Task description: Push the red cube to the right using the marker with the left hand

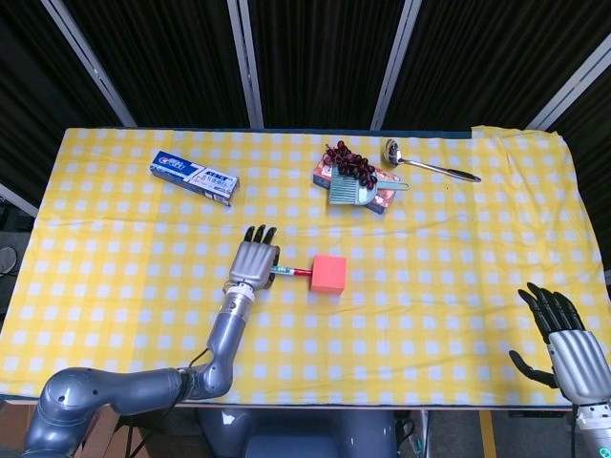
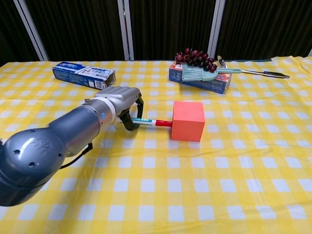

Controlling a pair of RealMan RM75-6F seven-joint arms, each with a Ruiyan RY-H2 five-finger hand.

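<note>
A red cube [image 1: 329, 274] [image 2: 188, 121] sits on the yellow checked tablecloth near the table's middle. My left hand [image 1: 254, 263] [image 2: 124, 104] grips a marker [image 1: 291, 272] [image 2: 152, 122] with a red cap. The marker lies level and points right, its red tip against the cube's left face. My right hand [image 1: 566, 336] hovers at the table's near right corner, fingers apart and holding nothing. The chest view does not show it.
A blue toothpaste box [image 1: 193, 176] [image 2: 83, 73] lies at the back left. At the back centre a box [image 1: 380, 196] [image 2: 203, 82] carries dark grapes [image 1: 349, 162] and a teal brush [image 2: 198, 74]. A metal ladle [image 1: 428, 165] [image 2: 253, 72] lies right of it.
</note>
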